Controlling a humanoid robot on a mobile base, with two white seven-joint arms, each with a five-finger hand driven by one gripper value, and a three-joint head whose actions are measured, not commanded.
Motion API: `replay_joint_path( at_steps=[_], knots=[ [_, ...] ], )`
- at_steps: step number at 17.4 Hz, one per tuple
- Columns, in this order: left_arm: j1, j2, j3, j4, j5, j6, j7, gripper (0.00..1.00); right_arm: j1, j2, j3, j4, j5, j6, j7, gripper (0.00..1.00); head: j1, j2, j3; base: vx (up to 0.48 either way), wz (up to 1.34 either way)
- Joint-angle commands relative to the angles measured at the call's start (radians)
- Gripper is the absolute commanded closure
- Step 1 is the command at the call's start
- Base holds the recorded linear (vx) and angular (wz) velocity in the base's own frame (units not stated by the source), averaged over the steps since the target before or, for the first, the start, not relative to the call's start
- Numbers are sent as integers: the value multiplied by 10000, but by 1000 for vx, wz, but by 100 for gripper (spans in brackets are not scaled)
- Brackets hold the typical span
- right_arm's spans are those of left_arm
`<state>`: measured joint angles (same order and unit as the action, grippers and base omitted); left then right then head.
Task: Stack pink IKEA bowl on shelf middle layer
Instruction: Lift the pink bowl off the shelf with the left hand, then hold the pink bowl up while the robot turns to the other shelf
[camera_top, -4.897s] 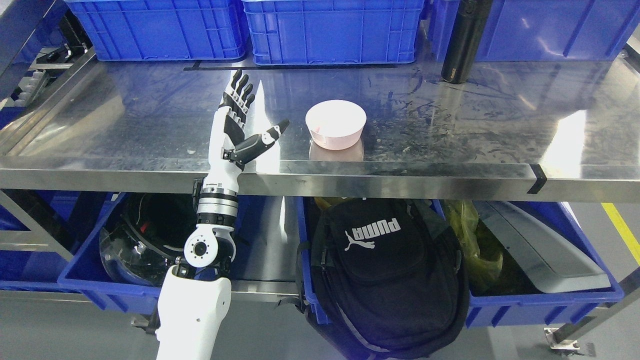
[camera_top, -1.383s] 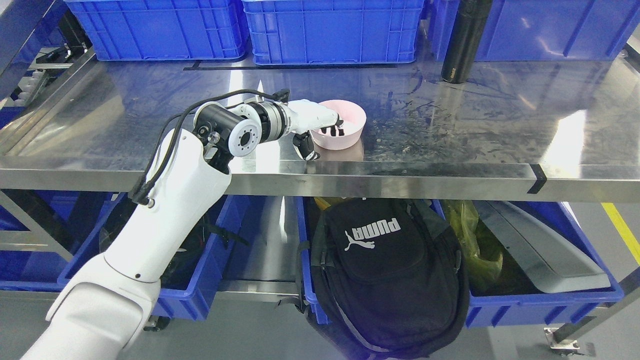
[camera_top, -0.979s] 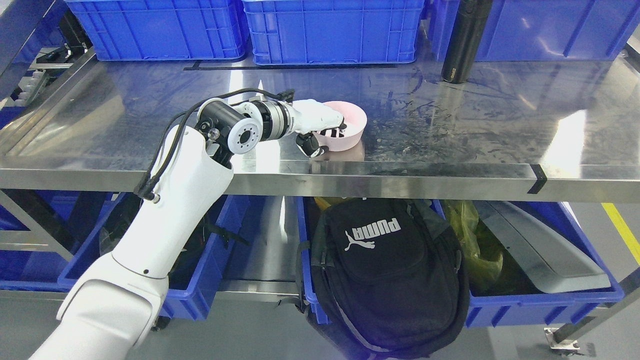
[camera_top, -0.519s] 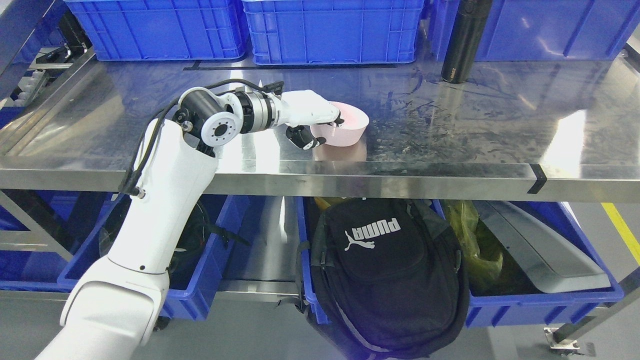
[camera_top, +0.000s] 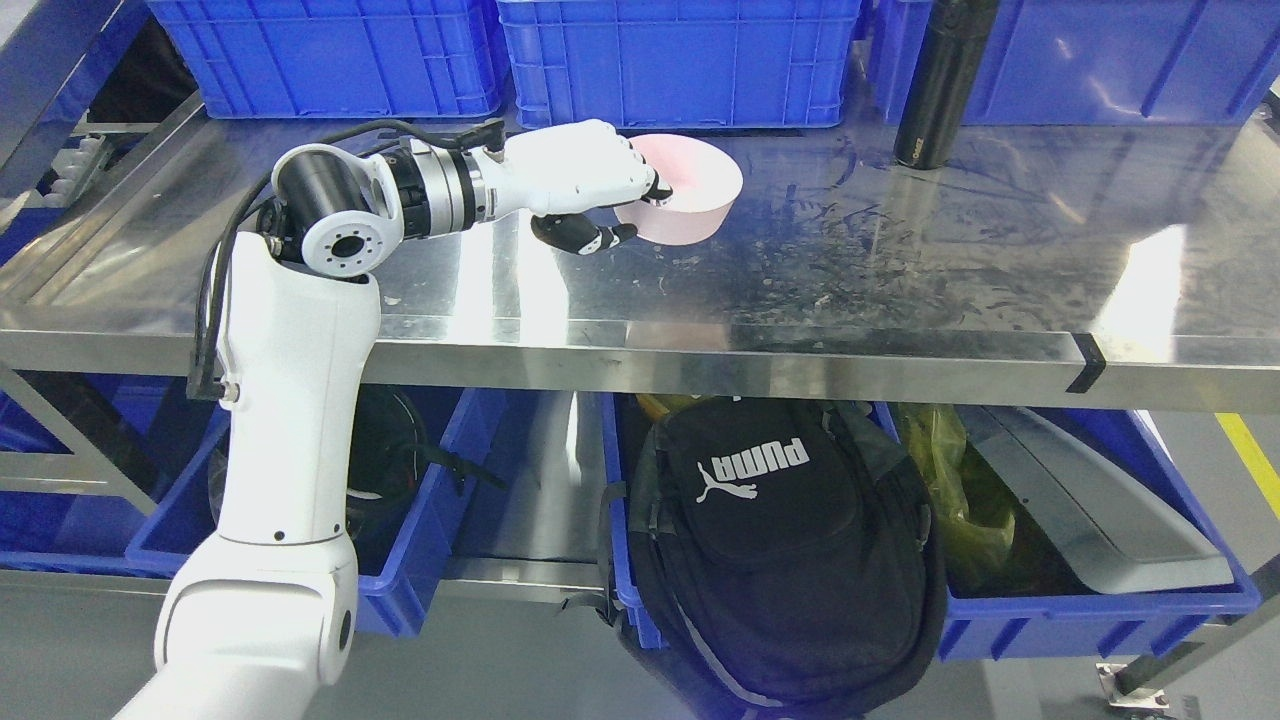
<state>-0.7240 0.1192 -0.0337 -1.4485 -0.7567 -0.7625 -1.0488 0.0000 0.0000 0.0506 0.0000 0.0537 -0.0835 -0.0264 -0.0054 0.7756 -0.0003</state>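
Head view: pink bowl (camera_top: 690, 190) now lifted, left hand (camera_top: 585, 185).

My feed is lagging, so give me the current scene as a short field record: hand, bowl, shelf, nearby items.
left hand: shut on bowl, fingers over its left rim, thumb beneath
right hand: not in view
bowl: pink, tilted, lifted above the shelf
shelf: steel, scratched
bottle: black, upright, right of bowl
crates: blue, along the back
backpack: black, below the shelf
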Motion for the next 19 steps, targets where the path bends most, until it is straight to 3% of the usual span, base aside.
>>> replay_joint_path(
  at_steps=[1,9,19],
  knots=[
    [1055,-793,2498,-625,585,-229,26,98,230,-175,0,-175,0,7,3,0,0,0,0,9,120],
    [1242,-901,2269,-625,1155,-229,-35,98,230,-175,0,-175,0,7,3,0,0,0,0,29,379],
    [1364,-931,1932,-686,1109,-229,102,98,230,-175,0,-175,0,7,3,0,0,4,0,23,1076]
  ],
)
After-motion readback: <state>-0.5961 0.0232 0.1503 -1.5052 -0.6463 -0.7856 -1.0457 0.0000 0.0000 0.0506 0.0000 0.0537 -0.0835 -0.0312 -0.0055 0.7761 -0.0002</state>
